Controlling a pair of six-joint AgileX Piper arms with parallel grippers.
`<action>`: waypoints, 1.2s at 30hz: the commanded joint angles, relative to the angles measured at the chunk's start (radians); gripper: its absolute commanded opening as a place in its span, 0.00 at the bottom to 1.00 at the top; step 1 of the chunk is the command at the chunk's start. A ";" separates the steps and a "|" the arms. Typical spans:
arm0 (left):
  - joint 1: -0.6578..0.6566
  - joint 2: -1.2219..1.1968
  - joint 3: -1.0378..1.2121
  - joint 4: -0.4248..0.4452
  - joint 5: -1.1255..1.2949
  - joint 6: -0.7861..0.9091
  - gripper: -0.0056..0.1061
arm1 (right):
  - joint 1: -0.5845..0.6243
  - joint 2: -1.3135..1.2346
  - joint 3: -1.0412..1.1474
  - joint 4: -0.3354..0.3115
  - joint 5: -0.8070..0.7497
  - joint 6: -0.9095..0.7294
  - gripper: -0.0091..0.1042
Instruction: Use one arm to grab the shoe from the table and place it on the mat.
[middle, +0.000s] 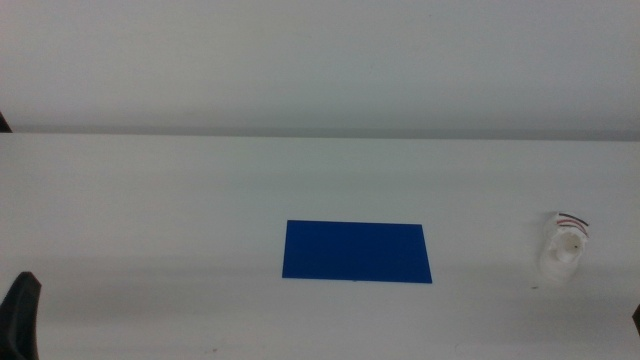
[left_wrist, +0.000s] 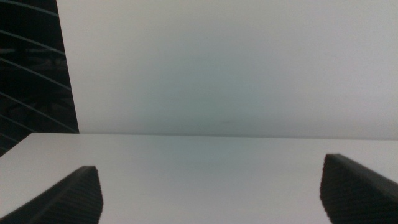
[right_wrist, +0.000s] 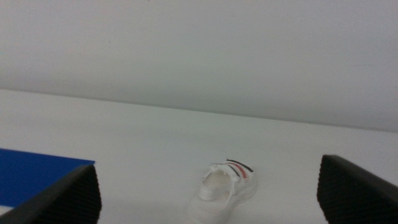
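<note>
On the plain white tabletop (middle: 150, 200), right of the thin dark-blue rectangular mat (middle: 357, 251), we see the small white strapped shoe (middle: 562, 248): probably light and soft-sided, best pinched across its sides by the spread, empty right gripper (right_wrist: 208, 193).

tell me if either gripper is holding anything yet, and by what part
Nothing is held. Both the left gripper and right gripper are open and empty; the shoe lies untouched on the table.

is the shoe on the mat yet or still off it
Off: the shoe sits on the bare white table, clearly apart from the blue mat.
</note>
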 joint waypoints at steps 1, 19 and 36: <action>0.004 -0.041 0.043 -0.002 -0.013 -0.006 0.89 | 0.000 -0.038 0.043 -0.011 -0.008 0.043 0.90; 0.004 -0.041 0.043 -0.002 -0.013 -0.006 0.89 | 0.000 0.137 -0.234 0.039 0.159 0.161 0.90; 0.004 -0.041 0.043 -0.002 -0.013 -0.006 0.89 | 0.000 0.766 -0.840 0.123 0.790 0.280 0.90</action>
